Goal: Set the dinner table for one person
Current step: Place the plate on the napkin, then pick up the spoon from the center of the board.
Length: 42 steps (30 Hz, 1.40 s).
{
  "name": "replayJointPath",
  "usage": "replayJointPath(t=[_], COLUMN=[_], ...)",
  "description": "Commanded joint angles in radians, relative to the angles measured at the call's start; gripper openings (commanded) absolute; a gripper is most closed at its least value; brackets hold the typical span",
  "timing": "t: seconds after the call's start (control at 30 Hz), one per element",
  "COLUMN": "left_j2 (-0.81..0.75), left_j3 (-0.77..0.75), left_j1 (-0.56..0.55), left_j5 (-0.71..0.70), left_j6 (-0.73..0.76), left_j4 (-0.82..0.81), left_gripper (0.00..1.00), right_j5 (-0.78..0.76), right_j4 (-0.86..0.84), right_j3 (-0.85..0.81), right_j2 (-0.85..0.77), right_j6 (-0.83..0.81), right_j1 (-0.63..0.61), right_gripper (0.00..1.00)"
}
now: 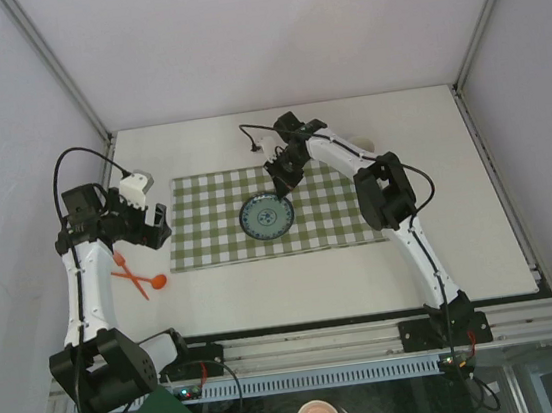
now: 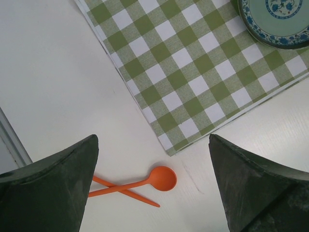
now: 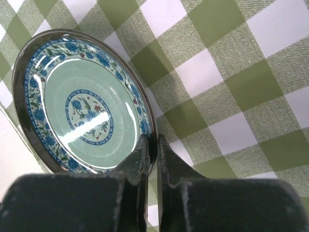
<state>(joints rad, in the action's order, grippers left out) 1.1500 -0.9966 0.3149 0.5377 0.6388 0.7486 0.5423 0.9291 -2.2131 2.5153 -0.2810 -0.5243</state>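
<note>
- Top camera: seeing the off-white table (image 1: 266, 288) filling the view, carrying a green checked cloth (image 1: 347, 213) at its middle and a blue-patterned plate (image 1: 266, 216) on that cloth; catching the right hand (image 1: 284, 183) at the plate's far rim and the left hand (image 1: 158, 226) by the cloth's left edge.
- Left wrist: holding the left hand (image 2: 153, 140) spread wide, gripping nothing; looking down on an orange spoon (image 2: 162, 178) crossing a second orange utensil (image 2: 145, 199) on bare table, just off the cloth's corner.
- Right wrist: pressing the right hand (image 3: 153, 142) together, pinching the plate's rim over the cloth.
</note>
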Motion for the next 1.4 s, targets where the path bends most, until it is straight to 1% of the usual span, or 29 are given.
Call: replayJointPath(t=[0.0,0.1,0.13,0.17,0.33,0.47,0.7,0.8,0.87,0.93,1.0,1.07,1.1,1.17,1.23,1.3,1.37], left_j2=[-0.008,-0.014,-0.015,-0.015,-0.02,-0.02,0.014,0.065,0.069,0.063,0.054,0.054,0.061,0.081,0.09,0.091,0.11], left_j3=[0.004,0.005,0.006,0.006,0.01,0.006,-0.004,0.002,0.028,0.054,0.078,0.095,0.096,0.093,0.093,0.102,0.093], left_j1=[0.007,0.008,0.009,0.008,0.008,0.01,0.032,0.037,0.058,0.1,0.169,0.261,0.288,0.354,0.376,0.383,0.394], left_j5=[0.038,0.041,0.041,0.041,0.037,0.008,-0.12,-0.201,-0.256,-0.299,-0.315,-0.304,-0.304,-0.254,-0.217,-0.274,-0.26], left_j6=[0.01,0.009,0.009,0.008,0.009,0.005,-0.063,-0.1,-0.13,-0.148,-0.157,-0.176,-0.205,-0.245,-0.281,-0.34,-0.346], left_j4=[-0.005,-0.005,-0.005,-0.005,-0.006,-0.012,-0.012,0.02,0.016,0.004,-0.02,-0.039,-0.046,-0.032,-0.03,-0.062,-0.047], left_gripper=[1.0,1.0,1.0,1.0,1.0,1.0,1.0,1.0,1.0,1.0,1.0,1.0,1.0,1.0,1.0,1.0,1.0], right_j5=[-0.08,-0.113,-0.118,-0.133,-0.196,-0.231,-0.344,-0.384,-0.404,-0.401,-0.383,-0.372,-0.365,-0.36,-0.347,-0.322,-0.29], right_j4=[0.043,0.009,0.005,0.008,-0.022,0.065,0.217,0.249,0.236,0.228,0.217,0.215,0.209,0.191,0.139,0.094,0.081], right_j3=[0.023,0.064,0.066,0.06,0.099,0.026,-0.068,-0.038,0.024,0.082,0.119,0.149,0.164,0.21,0.289,0.374,0.445], right_j2=[-0.042,-0.075,-0.081,-0.084,-0.178,-0.238,-0.415,-0.526,-0.594,-0.684,-0.757,-0.823,-0.855,-0.926,-1.003,-1.078,-1.13], right_j6=[-0.049,-0.057,-0.058,-0.056,-0.088,-0.108,-0.105,-0.095,-0.088,-0.078,-0.064,-0.052,-0.041,-0.021,-0.009,-0.006,-0.016], right_j1=[-0.031,-0.038,-0.039,-0.041,-0.057,-0.069,-0.069,-0.056,-0.031,0.016,0.085,0.156,0.196,0.268,0.333,0.399,0.434], right_gripper=[0.0,0.01,0.12,0.25,0.59,0.62,0.63,0.63,0.63,0.63,0.63,0.63,0.63,0.63,0.63,0.63,0.63])
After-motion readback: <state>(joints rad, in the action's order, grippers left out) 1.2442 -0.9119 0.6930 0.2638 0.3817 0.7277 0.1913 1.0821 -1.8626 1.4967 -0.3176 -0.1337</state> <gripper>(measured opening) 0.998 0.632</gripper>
